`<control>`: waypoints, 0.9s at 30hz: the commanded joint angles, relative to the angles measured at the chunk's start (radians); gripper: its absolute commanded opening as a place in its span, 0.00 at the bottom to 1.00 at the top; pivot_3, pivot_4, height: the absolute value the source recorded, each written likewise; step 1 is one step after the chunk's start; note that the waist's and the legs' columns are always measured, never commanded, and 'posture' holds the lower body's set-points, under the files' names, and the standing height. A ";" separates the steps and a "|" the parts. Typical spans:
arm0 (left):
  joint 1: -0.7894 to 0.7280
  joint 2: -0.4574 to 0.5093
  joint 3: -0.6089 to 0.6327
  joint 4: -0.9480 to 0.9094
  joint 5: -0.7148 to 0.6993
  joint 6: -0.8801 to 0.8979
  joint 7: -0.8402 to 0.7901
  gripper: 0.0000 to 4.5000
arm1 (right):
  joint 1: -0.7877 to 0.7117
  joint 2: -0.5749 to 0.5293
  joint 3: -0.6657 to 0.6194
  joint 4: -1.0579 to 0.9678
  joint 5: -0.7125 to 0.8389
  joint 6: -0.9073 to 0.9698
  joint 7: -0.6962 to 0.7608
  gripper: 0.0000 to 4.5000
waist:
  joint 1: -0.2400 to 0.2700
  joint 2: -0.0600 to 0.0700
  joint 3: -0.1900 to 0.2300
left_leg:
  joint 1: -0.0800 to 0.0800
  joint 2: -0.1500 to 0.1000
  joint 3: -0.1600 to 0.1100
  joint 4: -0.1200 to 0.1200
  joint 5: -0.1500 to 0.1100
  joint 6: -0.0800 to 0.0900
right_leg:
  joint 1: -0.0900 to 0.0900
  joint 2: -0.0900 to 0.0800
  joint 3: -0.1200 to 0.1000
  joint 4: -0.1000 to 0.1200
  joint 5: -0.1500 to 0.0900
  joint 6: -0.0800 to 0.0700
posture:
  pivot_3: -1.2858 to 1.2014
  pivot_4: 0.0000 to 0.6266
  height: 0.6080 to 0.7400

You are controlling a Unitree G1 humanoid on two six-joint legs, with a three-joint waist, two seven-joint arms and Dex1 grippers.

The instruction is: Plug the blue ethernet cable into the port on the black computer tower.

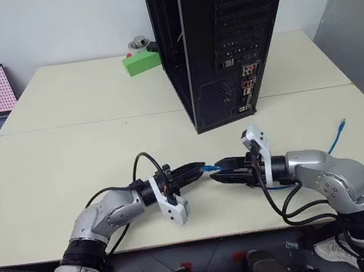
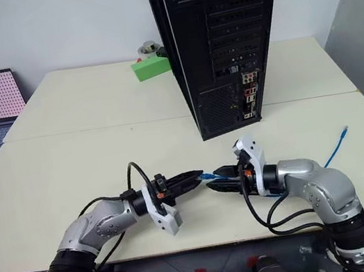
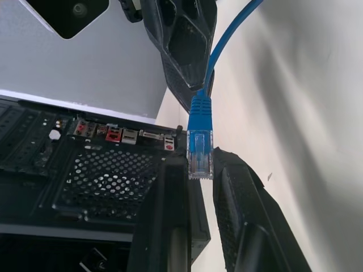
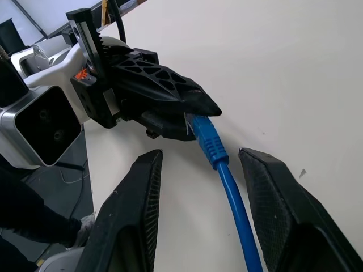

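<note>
Left gripper [image 1: 200,168] | ribbed black fingers are clenched on the clear plug of the blue ethernet cable [image 4: 227,175]; right gripper [image 4: 198,164] | textured fingers are spread around the smooth cord; black computer tower [image 1: 221,37] | perforated metal, upright behind.
</note>
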 commanded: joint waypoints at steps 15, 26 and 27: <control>0.016 0.008 -0.022 -0.071 -0.002 0.012 0.069 0.06 | -0.048 -0.010 -0.006 0.036 0.065 0.004 0.009 0.00 | 0.000 0.000 0.000 | 0.000 0.000 0.000 0.000 0.000 0.000 | 0.000 0.000 0.000 0.000 0.000 0.000 | 0.52 0.24 1.00; 0.012 -0.003 -0.027 -0.066 0.011 0.047 0.084 0.06 | -0.078 -0.054 0.009 0.081 0.086 0.023 0.058 0.00 | 0.000 0.000 0.000 | 0.000 0.000 0.000 0.000 0.000 0.000 | 0.000 0.000 0.000 0.000 0.000 0.000 | 0.52 0.24 1.00; 0.013 -0.004 -0.029 -0.063 0.001 0.052 0.080 0.06 | -0.079 -0.059 0.011 0.083 0.086 0.021 0.062 0.00 | 0.000 0.000 0.000 | 0.000 0.000 0.000 0.000 0.000 0.000 | 0.000 0.000 0.000 0.000 0.000 0.000 | 0.52 0.24 1.00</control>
